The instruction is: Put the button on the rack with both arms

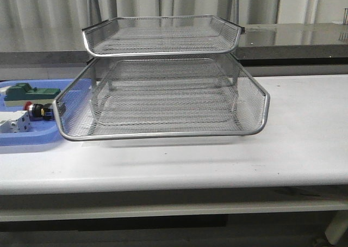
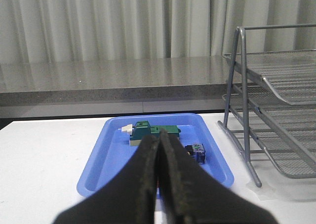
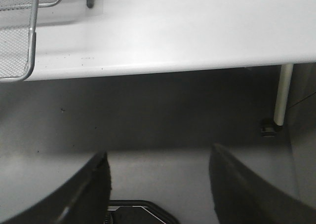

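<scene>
Left hand idle, right hand moving: left hand (image 2: 159,184) closed, empty, button (image 1: 37,110) ahead in blue tray (image 2: 111,157); right hand (image 3: 158,184) wide open, off bench (image 3: 197,31) edge; rack (image 1: 163,103) unloaded.

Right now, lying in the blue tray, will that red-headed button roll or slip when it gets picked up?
The button lies on its side in the blue tray, so its round head could let it roll if nudged. It looks small and rigid, probably light. The silver collar may be slick, so the black body seems the safer grip.
</scene>
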`<state>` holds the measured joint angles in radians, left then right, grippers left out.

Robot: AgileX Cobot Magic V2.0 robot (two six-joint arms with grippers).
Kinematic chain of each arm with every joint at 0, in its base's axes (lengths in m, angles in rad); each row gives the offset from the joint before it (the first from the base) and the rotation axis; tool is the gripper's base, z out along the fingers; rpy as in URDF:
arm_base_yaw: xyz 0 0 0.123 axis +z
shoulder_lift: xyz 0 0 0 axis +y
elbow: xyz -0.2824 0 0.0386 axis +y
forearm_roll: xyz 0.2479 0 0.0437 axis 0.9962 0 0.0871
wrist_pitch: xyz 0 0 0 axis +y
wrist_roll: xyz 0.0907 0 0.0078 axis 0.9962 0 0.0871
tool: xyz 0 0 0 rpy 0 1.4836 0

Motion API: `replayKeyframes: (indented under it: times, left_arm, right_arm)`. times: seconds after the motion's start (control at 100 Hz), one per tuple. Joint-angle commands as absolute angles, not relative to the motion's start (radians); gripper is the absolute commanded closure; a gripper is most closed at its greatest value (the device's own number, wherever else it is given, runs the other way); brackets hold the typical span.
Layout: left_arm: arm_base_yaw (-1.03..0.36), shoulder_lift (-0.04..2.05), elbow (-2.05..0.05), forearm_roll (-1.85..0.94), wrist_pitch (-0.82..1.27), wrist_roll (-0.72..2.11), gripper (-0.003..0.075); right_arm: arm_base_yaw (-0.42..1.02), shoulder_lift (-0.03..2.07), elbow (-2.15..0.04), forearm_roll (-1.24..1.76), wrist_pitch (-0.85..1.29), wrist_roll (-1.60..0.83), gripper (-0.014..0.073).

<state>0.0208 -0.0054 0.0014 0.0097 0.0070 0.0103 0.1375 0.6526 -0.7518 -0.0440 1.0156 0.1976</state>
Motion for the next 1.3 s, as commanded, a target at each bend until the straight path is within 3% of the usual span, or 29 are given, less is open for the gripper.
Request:
replayKeyframes:
  times: [0.0, 0.19, 0.43, 1.29]
  left_arm:
    - [0.023, -0.040, 0.047, 0.008, -0.068, 0.000, 0.0716]
    - [0.023, -0.040, 0.047, 0.008, -0.068, 0.000, 0.0716]
    - [0.023, -0.040, 0.047, 0.008, -0.068, 0.000, 0.0716]
    - [0.023, -0.040, 0.047, 0.008, -0.105, 0.000, 0.0716]
  right_arm:
    - [0.138, 0.622, -0.787, -0.069, 0.975, 0.205, 0.0283]
    - [0.138, 0.602, -0.787, -0.069, 0.989, 0.204, 0.0508]
    - [0.138, 0.602, -0.787, -0.069, 0.990, 0.204, 0.0664]
    - [0.138, 0.602, -0.787, -0.069, 0.990, 0.204, 0.0664]
